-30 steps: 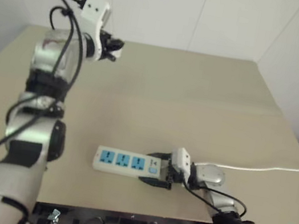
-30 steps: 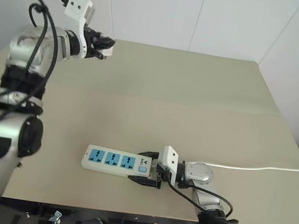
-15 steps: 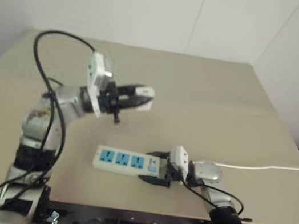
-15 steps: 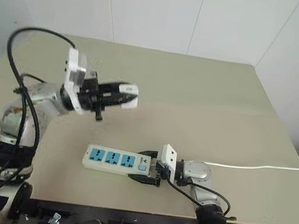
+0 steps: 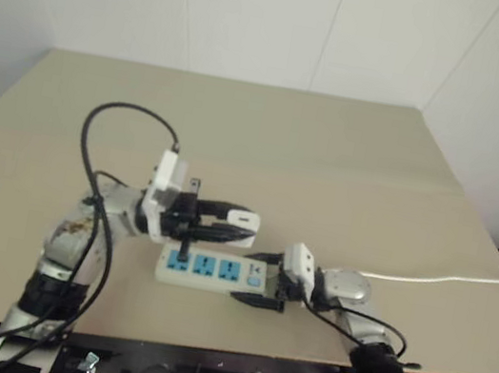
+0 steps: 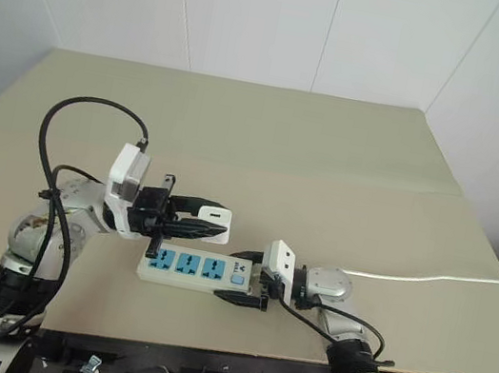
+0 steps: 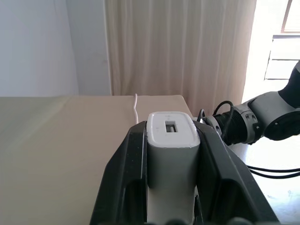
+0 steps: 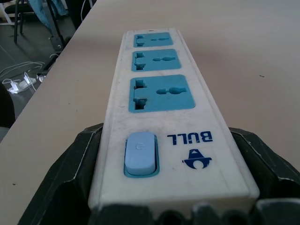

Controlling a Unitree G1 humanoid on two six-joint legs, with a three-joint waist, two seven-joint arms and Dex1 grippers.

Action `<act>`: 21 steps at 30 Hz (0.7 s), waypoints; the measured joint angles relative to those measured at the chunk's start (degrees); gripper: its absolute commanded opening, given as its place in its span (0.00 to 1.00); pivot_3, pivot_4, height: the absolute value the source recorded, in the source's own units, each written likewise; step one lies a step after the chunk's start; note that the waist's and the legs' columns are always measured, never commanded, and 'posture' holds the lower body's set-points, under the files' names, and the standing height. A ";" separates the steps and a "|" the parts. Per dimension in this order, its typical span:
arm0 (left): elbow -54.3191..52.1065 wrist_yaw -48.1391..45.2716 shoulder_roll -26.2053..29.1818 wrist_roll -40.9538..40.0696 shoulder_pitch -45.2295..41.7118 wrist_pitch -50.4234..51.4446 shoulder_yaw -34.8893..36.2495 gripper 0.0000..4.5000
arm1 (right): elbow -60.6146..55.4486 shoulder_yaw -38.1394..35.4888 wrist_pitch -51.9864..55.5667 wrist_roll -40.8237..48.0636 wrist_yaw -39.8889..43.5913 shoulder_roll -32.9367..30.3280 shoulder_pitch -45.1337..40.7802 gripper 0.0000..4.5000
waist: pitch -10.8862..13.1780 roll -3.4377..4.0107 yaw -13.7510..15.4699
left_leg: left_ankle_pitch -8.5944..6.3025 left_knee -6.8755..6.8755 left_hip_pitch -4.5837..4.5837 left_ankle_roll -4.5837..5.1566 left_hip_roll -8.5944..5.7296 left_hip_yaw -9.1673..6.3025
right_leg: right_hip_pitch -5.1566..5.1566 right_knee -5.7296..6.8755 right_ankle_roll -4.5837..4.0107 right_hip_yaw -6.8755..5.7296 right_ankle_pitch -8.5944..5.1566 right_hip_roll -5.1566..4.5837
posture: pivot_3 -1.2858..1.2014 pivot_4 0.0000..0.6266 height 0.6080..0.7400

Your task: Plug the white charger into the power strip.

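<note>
Already the white charger (image 7: 171,140) sits pinched between the two black fingers of the left gripper (image 6: 208,229), which is closed tight on its sides; the flat end with a small slot faces up. That gripper lies roughly level above the table (image 5: 333,153), with the charger hovering well above the power strip (image 6: 194,270), in view just behind the socket nearest the switch but not yet in any socket. The right gripper (image 5: 263,286) has its jaws spread wide around the switch end of the power strip and appears to brace it flat on the table. So the pick-up and the steadying look done; what seems left is to line the charger up over one of the three blue sockets and press it home. The prongs themselves cannot be made out.

The charger is a small smooth plastic block with rounded corners and a slightly glossy skin. The power strip is a long white plastic bar, a little scuffed, with three square blue socket faces in a row, a pale blue rocker switch (image 8: 139,153) and a blue printed logo beside it. A thin white cord (image 5: 436,277) runs from its switch end across the table toward the right edge. The table has a matte, beige, even surface.
</note>
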 measured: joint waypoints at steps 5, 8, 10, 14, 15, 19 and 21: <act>1.77 -1.65 0.45 0.70 0.91 -2.15 -1.26 0.22 | -0.01 0.01 0.00 -0.06 -0.02 -0.02 0.00 0.77 | 0.00 0.00 -0.01 | 0.00 0.00 0.00 0.00 0.00 0.01 | 0.00 -0.04 0.00 0.00 0.00 0.00 | 0.52 0.24 1.00; 2.32 -2.28 0.47 1.23 1.76 -3.32 -2.16 0.22 | -0.06 0.02 0.00 -0.06 -0.01 -0.06 0.02 0.77 | 0.00 0.00 0.02 | 0.00 0.00 -0.02 0.00 0.00 0.00 | 0.00 -0.05 -0.01 0.00 0.00 0.00 | 0.52 0.24 1.00; 2.32 -2.76 0.48 1.27 2.15 -3.79 -2.73 0.22 | -0.10 0.02 0.00 -0.06 -0.04 -0.05 0.02 0.77 | 0.00 0.00 0.00 | 0.00 0.00 -0.01 0.00 0.00 0.00 | 0.00 -0.05 -0.01 0.00 0.00 0.00 | 0.52 0.24 1.00; 4.11 -3.89 0.47 2.91 3.19 -6.90 -3.84 0.22 | -0.23 0.04 0.00 -0.05 -0.05 -0.05 0.07 0.77 | 0.00 0.00 0.00 | 0.00 -0.01 -0.01 0.00 0.00 0.01 | 0.00 -0.06 -0.01 0.00 0.00 0.00 | 0.52 0.24 1.00; 4.94 -4.08 0.47 3.50 3.78 -7.61 -4.32 0.22 | -0.28 0.04 0.00 -0.05 -0.02 -0.12 0.12 0.77 | 0.00 0.00 0.03 | 0.00 -0.01 -0.02 0.01 0.00 0.01 | 0.00 -0.08 -0.01 0.00 0.00 0.00 | 0.52 0.24 1.00; 7.34 -4.44 0.17 5.01 4.57 -9.90 -5.75 0.22 | -0.49 0.04 0.01 -0.05 -0.03 -0.25 0.24 0.77 | 0.00 0.00 0.08 | -0.01 -0.01 -0.05 0.01 0.00 0.00 | 0.00 -0.11 -0.01 0.00 0.00 0.00 | 0.52 0.24 1.00; 7.93 -4.40 -0.10 5.50 4.56 -10.54 -6.18 0.22 | -0.62 0.04 0.02 -0.04 -0.03 -0.27 0.33 0.77 | 0.00 0.01 0.08 | -0.01 -0.02 -0.05 0.02 0.00 0.00 | 0.00 -0.14 -0.01 0.00 0.00 0.00 | 0.52 0.24 1.00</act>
